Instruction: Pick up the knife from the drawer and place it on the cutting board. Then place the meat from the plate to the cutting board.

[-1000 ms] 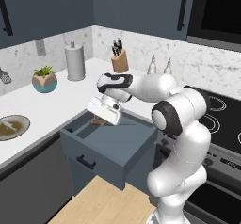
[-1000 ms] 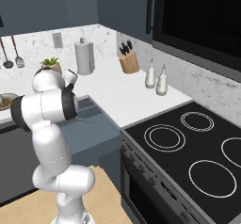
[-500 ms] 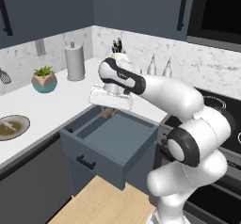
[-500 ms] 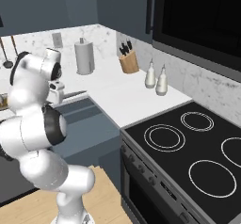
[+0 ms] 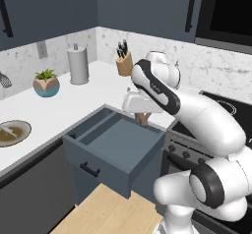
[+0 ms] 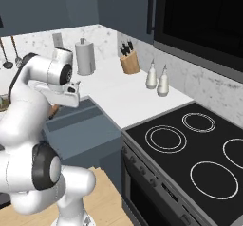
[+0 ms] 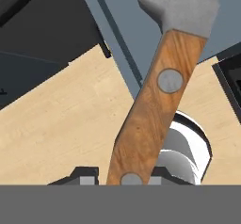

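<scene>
1. Step in hand, as I read it: carry the knife [image 7: 155, 110] from the drawer [image 5: 115, 147] to the cutting board. Advice: keep the wrist level, swing slowly, and clear the drawer's back wall before moving sideways.
2. Gripper [image 5: 142, 118] hangs well above the drawer, out toward its front and my side.
3. Jaws are nearly closed, pinching the knife's wooden handle low down. In the hand view the handle rises between the fingertips and leans right, with the blade beyond them over the drawer's interior.
</scene>
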You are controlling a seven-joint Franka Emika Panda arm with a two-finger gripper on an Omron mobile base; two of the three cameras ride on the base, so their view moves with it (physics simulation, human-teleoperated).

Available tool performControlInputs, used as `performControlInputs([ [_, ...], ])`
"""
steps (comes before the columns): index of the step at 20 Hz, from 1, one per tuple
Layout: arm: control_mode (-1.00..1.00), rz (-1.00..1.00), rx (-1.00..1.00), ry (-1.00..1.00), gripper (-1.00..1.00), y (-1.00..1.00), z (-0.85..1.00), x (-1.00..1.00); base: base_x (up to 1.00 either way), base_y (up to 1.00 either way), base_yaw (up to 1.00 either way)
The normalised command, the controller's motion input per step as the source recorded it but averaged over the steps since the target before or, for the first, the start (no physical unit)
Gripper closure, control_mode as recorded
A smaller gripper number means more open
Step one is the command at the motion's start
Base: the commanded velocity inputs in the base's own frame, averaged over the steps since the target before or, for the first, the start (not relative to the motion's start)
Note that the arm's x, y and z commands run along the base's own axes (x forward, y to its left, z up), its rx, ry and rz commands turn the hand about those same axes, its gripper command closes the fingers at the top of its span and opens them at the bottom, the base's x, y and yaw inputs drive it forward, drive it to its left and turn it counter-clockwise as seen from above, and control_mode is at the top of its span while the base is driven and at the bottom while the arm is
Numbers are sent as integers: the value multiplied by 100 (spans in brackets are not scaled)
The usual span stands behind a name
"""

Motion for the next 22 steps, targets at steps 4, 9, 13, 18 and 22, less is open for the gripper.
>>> performControlInputs([
  [4,-100,25,19,0,100,-86,-2,-26,0,0,0],
  [9,-100,22,4,-3,100,-48,0,-43,0,0,0],
  [13,-100,5,1,-3,100,-20,0,-48,0,0,0],
  [18,100,0,1,0,100,-1,0,-4,0,0,0],
  [22,100,0,0,0,100,0,0,0,-35,0,12],
])
